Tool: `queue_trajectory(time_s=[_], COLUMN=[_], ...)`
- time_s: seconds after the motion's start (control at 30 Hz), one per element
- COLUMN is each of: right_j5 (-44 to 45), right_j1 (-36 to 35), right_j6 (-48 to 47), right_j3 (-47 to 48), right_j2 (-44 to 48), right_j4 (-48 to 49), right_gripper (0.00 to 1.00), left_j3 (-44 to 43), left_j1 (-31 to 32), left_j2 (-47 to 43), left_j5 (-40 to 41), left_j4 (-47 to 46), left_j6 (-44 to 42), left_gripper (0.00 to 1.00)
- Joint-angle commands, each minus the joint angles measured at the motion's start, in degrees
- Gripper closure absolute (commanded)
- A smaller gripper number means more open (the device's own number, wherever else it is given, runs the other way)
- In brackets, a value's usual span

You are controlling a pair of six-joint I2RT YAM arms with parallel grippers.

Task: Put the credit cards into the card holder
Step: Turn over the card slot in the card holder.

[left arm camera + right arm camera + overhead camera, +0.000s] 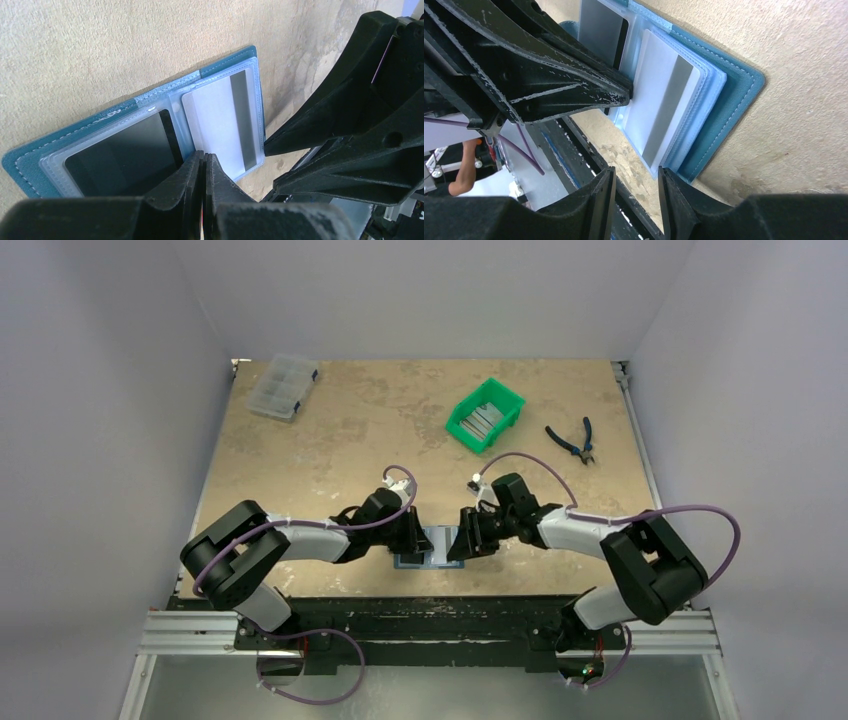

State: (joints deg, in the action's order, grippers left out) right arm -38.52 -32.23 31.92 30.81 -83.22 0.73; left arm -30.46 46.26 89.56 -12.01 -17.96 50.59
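Note:
The teal card holder (432, 550) lies open on the table near the front edge, between both grippers. In the left wrist view its teal cover (30, 165) frames clear pockets holding a dark card (120, 155) and a white card with a grey stripe (220, 120). My left gripper (204, 156) is shut, its tip on the fold between the two pockets. My right gripper (636, 172) is open and empty, just off the holder's near corner (734, 95), by the white card (664, 95). More grey cards (478, 422) lie in the green bin.
The green bin (508, 400) stands at the back, right of centre. A clear compartment box (283, 387) is at the back left. Blue-handled pliers (573, 440) lie at the right. The table's front edge and black rail (574, 145) run right beside the holder.

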Motion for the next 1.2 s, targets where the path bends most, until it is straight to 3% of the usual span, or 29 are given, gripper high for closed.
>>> queue_trajectory(time_s=[0.0,1.17], right_j5=[-0.2,-0.4], right_j1=[-0.1,-1.4], right_j6=[-0.2,1.7], right_j3=[-0.9,1.8], right_j2=[1.3,0.7], right_j4=[0.5,2.0], right_gripper=[0.56,0.6], left_j3=[1.5,1.9], left_j1=[-0.2,-0.2], left_j2=[0.7,-0.6], left_j5=[1.7,1.7], left_j4=[4.1,4.4], left_j6=[-0.7,-0.5], left_gripper=[1.0,1.0])
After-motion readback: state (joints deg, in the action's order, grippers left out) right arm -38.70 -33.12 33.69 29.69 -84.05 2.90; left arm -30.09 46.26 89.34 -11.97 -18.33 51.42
